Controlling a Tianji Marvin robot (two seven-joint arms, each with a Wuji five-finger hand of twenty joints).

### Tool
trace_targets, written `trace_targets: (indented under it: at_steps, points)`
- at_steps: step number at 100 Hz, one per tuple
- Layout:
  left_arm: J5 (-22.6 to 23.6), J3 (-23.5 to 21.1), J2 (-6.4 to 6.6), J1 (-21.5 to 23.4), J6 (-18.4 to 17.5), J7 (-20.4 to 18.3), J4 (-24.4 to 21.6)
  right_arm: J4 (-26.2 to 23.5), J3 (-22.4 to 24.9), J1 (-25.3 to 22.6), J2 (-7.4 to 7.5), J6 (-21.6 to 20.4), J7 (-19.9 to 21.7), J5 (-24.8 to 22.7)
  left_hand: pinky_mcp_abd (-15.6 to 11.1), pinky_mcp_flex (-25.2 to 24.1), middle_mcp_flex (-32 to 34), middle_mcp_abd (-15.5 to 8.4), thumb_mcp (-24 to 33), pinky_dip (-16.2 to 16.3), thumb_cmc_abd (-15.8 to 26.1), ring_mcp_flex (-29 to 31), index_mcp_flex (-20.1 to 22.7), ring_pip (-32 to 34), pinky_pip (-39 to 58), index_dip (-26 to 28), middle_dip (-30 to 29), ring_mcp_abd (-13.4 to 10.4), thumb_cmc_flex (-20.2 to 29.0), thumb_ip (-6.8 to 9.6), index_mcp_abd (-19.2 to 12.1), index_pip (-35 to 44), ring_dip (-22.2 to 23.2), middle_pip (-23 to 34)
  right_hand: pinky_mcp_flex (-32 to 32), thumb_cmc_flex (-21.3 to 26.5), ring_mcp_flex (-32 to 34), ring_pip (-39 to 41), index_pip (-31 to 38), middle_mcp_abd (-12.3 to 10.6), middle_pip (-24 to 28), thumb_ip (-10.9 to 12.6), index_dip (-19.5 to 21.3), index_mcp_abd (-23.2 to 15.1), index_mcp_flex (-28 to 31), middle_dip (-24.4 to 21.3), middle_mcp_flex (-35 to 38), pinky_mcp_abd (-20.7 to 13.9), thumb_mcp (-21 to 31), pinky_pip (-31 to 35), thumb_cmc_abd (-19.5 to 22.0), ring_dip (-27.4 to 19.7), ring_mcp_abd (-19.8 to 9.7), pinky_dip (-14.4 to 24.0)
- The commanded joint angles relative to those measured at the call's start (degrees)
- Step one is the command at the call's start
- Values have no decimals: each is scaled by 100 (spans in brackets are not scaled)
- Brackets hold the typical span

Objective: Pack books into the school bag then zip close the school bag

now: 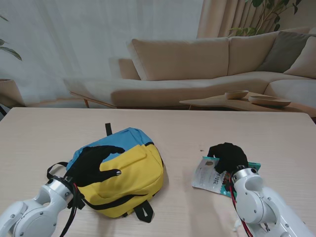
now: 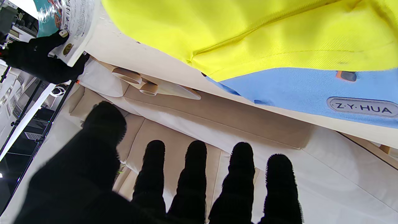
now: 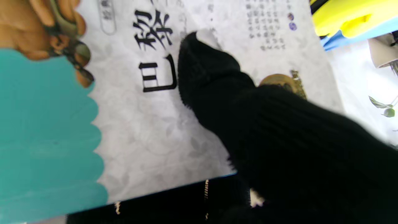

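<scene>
book [image 1: 211,176] is held up off the table [image 1: 197,128] in the right hand, well to the right of the bag [image 1: 126,170], with its long axis running left to right in the stand view and one short edge facing the bag. right hand [image 1: 227,157] is much the nearer hand and is gripping the book's glossy cover, its thumb pressing the white and teal paper and the other fingers seeming to curl around the edge, so it looks to have closed on the book, though how firm the hold is cannot be told. left hand [image 1: 94,163] is held in the air above the bag with fingers spread, gripping nothing. bag is soft woven fabric, yellow and blue, rounded and lying on its back, straps trailing towards me. whether its zip is open cannot be told.
</scene>
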Motion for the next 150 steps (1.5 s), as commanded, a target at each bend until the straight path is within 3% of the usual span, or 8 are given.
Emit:
trace_targets:
  at_steps: [1,15,18,50,83,95,115,150]
  points:
    - [-34,-2,-28,37,2,-77,-44,-199,33,-27,-14,-14,8,-46,-144,-126,-140,-90,182,135,-31,-87,-57,-137,-214,-53,59,-112,-161,80,-31,63,-56,51,-65,2047,257,742,1104,-191,663,362,560,-738,998,574,810,208,1248,219,892,164,42,124]
    - [-97,19,-25,4,4,-106,-28,-582,155,-82,-14,-18,89,-84,-134,-106,-116,-73,182,148,-21,-76,-26,-129,-204,-51,57,-106,-156,81,-32,67,-53,44,8,2101,355,864,1299,-102,608,366,744,-691,1042,743,949,324,1248,309,785,135,140,-11]
    - [-119,29,-23,-12,2,-122,-21,-679,182,-102,-13,-7,121,-87,-134,-106,-104,-63,182,149,-22,-72,-19,-126,-204,-51,58,-102,-155,81,-30,68,-52,45,21,2100,370,907,1334,-107,547,367,795,-699,1036,838,981,344,1248,452,789,99,127,-346]
    - [-514,222,22,-431,-7,-461,78,-1212,160,94,-20,-96,132,-218,-102,-55,-58,-56,185,181,-23,-19,26,-90,-173,-55,37,-73,-167,79,-24,60,-40,12,252,2141,647,949,1472,-34,432,504,744,-646,1078,870,1253,525,1248,829,563,95,175,-1008]
    - [-1158,819,106,-1321,97,-1033,307,-1476,-216,325,-44,-21,14,-282,-143,-85,-265,-121,36,170,-101,-143,-286,-180,-183,-137,-53,-130,-579,15,38,-100,-98,-119,314,2141,707,938,1438,-9,370,584,663,-617,1072,874,1320,547,1248,936,487,81,182,-1193]
    - [-1354,1143,88,-1666,113,-999,504,-1517,-354,388,-54,32,-20,-273,-176,-114,-415,-153,42,115,-214,-239,-445,-339,-272,-271,-136,-164,-899,-61,114,-240,-219,-177,322,2141,706,937,1412,-6,360,595,636,-604,1067,876,1303,555,1248,950,483,82,177,-1223]
    - [-1558,1694,25,-2230,228,-832,845,-1577,-563,455,-72,111,-73,-214,-229,-158,-664,-199,155,55,-345,-352,-624,-457,-415,-371,-179,-203,-1011,-187,158,-288,-291,-196,317,2146,704,934,1388,16,350,598,602,-577,1067,868,1298,555,1248,972,468,81,177,-1264]
    - [-1958,2333,-57,-2822,428,-751,1142,-1712,-843,517,-73,182,-35,-215,-220,-159,-535,-143,282,71,-398,-326,-574,-441,-496,-455,-147,-182,-1104,-235,279,-277,-278,-82,320,2150,687,926,1328,20,339,604,557,-561,1055,855,1260,547,1248,994,465,81,180,-1301]
